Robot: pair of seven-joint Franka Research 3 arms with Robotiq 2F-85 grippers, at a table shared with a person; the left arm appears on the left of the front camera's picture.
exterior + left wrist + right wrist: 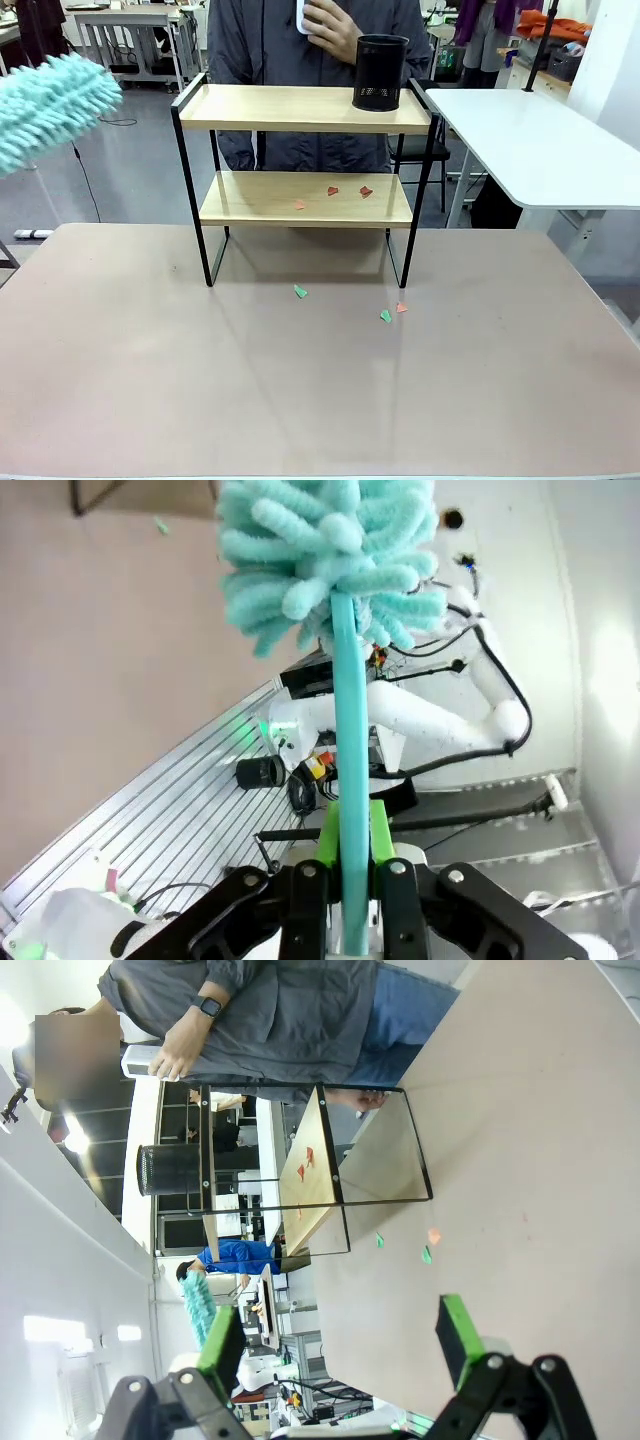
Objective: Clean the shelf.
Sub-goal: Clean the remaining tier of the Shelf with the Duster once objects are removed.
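Shelf point(290, 107): small, two-tier, two light wooden boards in a thin black metal frame, four legs. Upright and level, all legs down on the table point(150, 370), at 12 o'clock from table centre, near the far edge. Top board: black mesh cup point(380, 72) standing at the 3 o'clock end. Lower board: three small paper scraps point(333, 190), two red and one pale orange, lying from board centre toward 3 o'clock. Right wrist view: shelf point(318, 1175) rolled sideways near picture centre, legs pointing to 3 o'clock.
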